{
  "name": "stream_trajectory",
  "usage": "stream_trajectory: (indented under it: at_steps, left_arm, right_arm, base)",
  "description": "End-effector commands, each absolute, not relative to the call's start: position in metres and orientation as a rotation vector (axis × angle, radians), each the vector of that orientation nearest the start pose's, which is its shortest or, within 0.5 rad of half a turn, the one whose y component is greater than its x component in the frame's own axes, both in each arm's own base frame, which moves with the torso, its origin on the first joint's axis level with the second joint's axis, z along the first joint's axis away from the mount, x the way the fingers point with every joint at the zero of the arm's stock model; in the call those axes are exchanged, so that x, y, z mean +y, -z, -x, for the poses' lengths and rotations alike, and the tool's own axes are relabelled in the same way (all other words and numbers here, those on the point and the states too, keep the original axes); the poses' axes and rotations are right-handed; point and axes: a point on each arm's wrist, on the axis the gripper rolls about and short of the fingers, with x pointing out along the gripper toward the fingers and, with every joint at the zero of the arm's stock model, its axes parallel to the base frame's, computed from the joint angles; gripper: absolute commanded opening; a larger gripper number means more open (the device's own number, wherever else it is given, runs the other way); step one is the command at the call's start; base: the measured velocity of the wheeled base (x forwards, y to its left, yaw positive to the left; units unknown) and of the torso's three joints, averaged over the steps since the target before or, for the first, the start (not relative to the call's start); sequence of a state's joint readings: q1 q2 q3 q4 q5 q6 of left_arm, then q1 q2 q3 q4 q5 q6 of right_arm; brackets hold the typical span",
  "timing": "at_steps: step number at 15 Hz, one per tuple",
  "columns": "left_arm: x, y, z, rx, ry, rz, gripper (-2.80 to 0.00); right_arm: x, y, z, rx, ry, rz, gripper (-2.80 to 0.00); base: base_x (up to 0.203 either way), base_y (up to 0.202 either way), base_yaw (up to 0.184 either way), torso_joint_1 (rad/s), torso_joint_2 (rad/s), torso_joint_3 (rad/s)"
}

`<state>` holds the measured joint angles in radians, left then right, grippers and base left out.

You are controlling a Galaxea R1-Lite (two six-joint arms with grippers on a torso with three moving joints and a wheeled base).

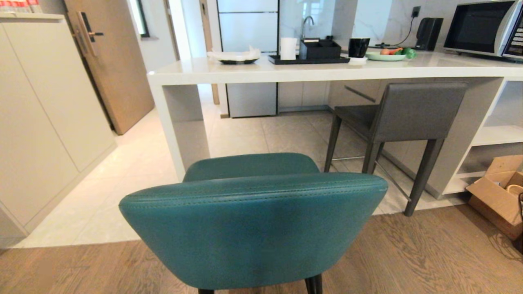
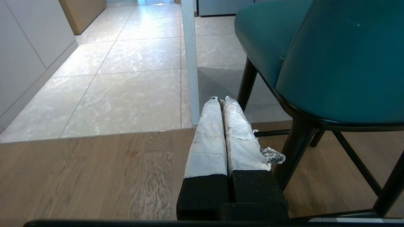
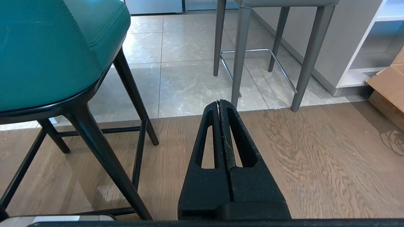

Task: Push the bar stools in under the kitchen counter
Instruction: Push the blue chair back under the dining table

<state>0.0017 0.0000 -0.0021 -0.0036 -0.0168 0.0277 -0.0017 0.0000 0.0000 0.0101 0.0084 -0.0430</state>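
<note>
Teal stool (image 1: 253, 224): right in front of robot, back toward it, on the wood floor (image 1: 429, 253); seat points at the kitchen counter (image 1: 327, 71) but sits outside it, not under the tabletop. Thin black legs w/ crossbars.
Grey stool (image 1: 408, 110): to the right of teal one, well apart. Seat partly under the tabletop, back just outside the edge; front legs on tile floor (image 1: 135, 171), a rear leg near the tile/wood seam. Turned at an angle to the counter.
Counter: white slab top, white side panel at left end, open beneath, white shelves (image 1: 496, 136) at right end.
On tabletop: dark dish w/ white paper (image 1: 235, 57), black tray (image 1: 308, 60) w/ white cup and black box, black mug (image 1: 358, 47), green plate w/ veg (image 1: 386, 55), microwave (image 1: 484, 26).
Left gripper (image 2: 221, 100): low, left of teal stool, near its black leg, not touching; jaws pressed together, wrapped in white tape, empty.
Right gripper (image 3: 219, 102): low, over wood floor between the two stools; black jaws pressed together, empty.
Other: cardboard box (image 1: 498, 196) on floor far right by shelves; wood door (image 1: 110, 57) and white cabinets (image 1: 45, 114) left.
</note>
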Motion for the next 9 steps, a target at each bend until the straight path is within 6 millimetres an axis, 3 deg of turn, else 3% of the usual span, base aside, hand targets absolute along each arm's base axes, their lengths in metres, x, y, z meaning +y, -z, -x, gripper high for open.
stream_trajectory:
  at_steps: [1,3,5,9]
  left_arm:
    - [-0.001,-0.094,0.027,-0.053,0.02,-0.018,-2.8]
    - [-0.001,-0.114,0.02,-0.009,0.048,-0.002,-2.8]
    - [-0.001,-0.131,-0.002,0.066,0.08,0.007,-2.8]
    - [-0.007,-0.152,-0.078,0.171,0.134,0.018,-2.8]
  right_arm:
    - [0.0,-0.086,0.025,-0.025,-0.007,0.056,-2.8]
    - [0.0,-0.106,0.022,-0.004,-0.012,0.06,-2.8]
    - [0.001,-0.125,0.006,0.059,-0.024,0.059,-2.8]
    - [0.001,-0.149,-0.059,0.185,-0.063,0.063,-2.8]
  base:
    - [0.0,0.0,0.0,0.0,0.0,0.0]
    - [0.0,0.0,0.0,0.0,0.0,0.0]
    - [0.0,0.0,0.0,0.0,0.0,0.0]
    - [0.0,0.0,0.0,0.0,0.0,0.0]
